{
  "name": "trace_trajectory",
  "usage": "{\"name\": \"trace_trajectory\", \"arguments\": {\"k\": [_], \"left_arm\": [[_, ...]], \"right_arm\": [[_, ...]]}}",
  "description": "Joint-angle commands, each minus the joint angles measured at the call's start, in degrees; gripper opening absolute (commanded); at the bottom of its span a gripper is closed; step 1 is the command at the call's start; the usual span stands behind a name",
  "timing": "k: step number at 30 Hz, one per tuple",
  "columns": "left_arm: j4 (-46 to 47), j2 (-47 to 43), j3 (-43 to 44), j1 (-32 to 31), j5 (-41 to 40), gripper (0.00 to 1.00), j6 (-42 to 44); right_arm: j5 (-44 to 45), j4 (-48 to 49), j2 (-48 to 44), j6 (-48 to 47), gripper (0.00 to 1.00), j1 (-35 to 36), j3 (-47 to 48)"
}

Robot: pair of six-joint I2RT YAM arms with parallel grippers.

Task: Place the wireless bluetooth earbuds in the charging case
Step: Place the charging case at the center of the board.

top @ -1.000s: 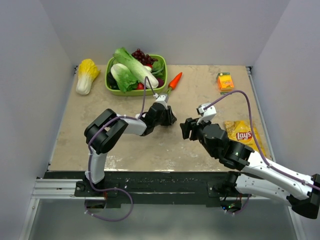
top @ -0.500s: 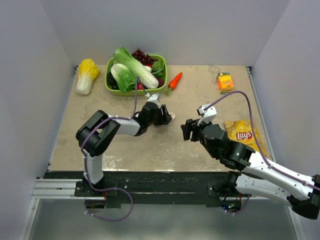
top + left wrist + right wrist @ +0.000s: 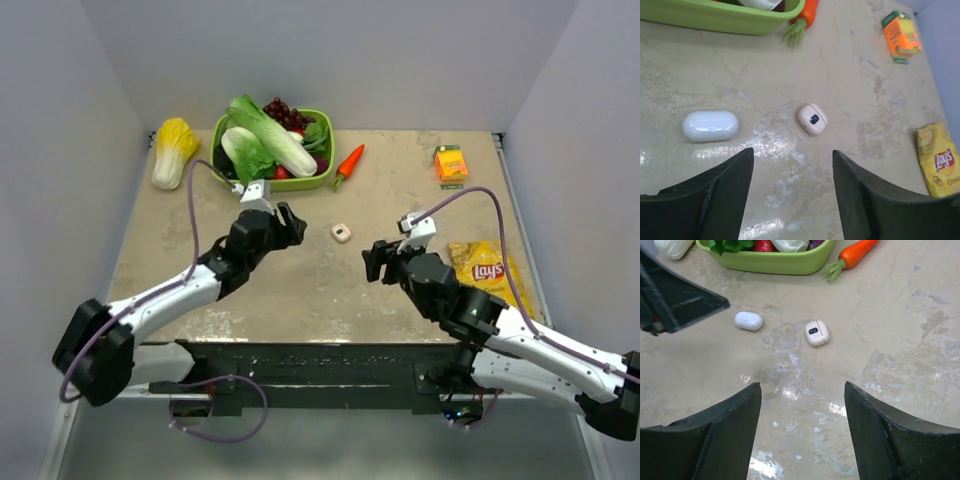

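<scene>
The charging case (image 3: 812, 119), a small cream pebble with a dark spot on top, lies on the table (image 3: 400, 190) between the two arms; it also shows as the case (image 3: 342, 233) and the case (image 3: 817, 333). A white pill-shaped pod (image 3: 710, 126) lies to its left, also seen as the pod (image 3: 748, 320). My left gripper (image 3: 793, 151) is open and empty, a short way back from both, at the left gripper (image 3: 288, 224). My right gripper (image 3: 802, 385) is open and empty too, at the right gripper (image 3: 372, 260), right of the case. The earbuds are out of view.
A green basket (image 3: 300, 184) of vegetables stands at the back, a carrot (image 3: 350, 160) beside it. A yellow-white cabbage (image 3: 174, 150) lies far left. An orange carton (image 3: 451, 163) and a chips bag (image 3: 485, 268) sit on the right. Walls close in three sides.
The left gripper went from shut to open and pulled back to the left, leaving the case uncovered on the table. The right arm barely moved.
</scene>
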Motion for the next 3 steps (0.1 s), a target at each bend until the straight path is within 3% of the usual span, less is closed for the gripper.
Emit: {"name": "trace_trajectory", "arguments": {"k": [1, 3], "left_arm": [[2.69, -8.84, -5.52, -2.03, -4.61, 0.68, -0.57], [0.77, -10.27, -5.0, -2.2, -3.04, 0.71, 0.13]], "right_arm": [[1.1, 4.69, 1.14, 1.42, 0.71, -0.05, -0.37], [0.75, 4.6, 2.55, 1.51, 0.74, -0.06, 0.07]]}}
